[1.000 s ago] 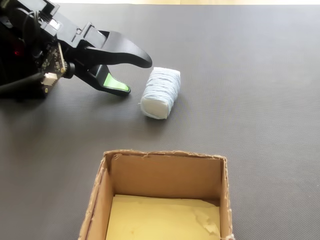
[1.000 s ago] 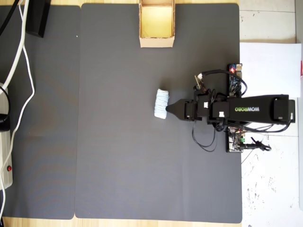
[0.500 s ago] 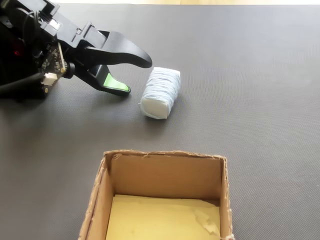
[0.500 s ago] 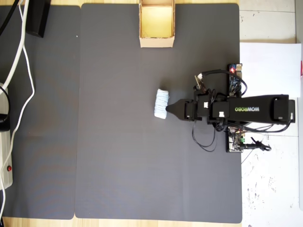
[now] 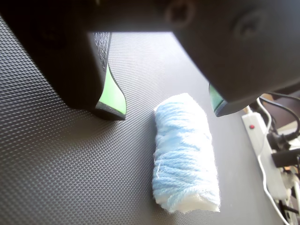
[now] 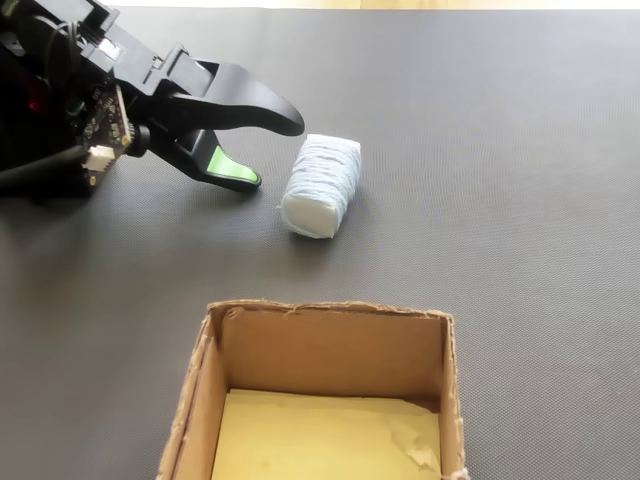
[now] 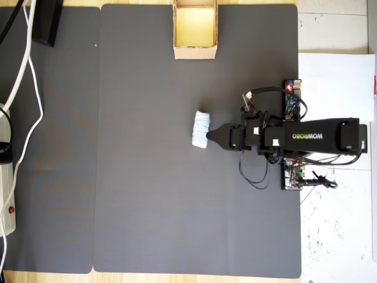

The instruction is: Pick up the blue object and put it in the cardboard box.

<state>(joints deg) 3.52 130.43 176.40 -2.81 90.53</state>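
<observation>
The blue object (image 5: 185,154) is a pale blue yarn-like roll lying on its side on the black mat, seen too in the fixed view (image 6: 322,184) and the overhead view (image 7: 201,130). My gripper (image 5: 166,110) is open, its green-padded fingers spread wider than the roll, whose near end lies between and just beyond the tips. In the fixed view the gripper (image 6: 272,153) hovers just left of the roll, not touching it. The cardboard box (image 6: 330,350) stands open-topped and empty at the bottom of the fixed view, and at the mat's top edge in the overhead view (image 7: 195,52).
A white power strip (image 5: 260,140) with dark cables lies off the mat's edge. In the overhead view white cables (image 7: 23,76) run down the left side, and the arm's base with circuit boards (image 7: 293,94) sits at the right beside white paper (image 7: 336,76).
</observation>
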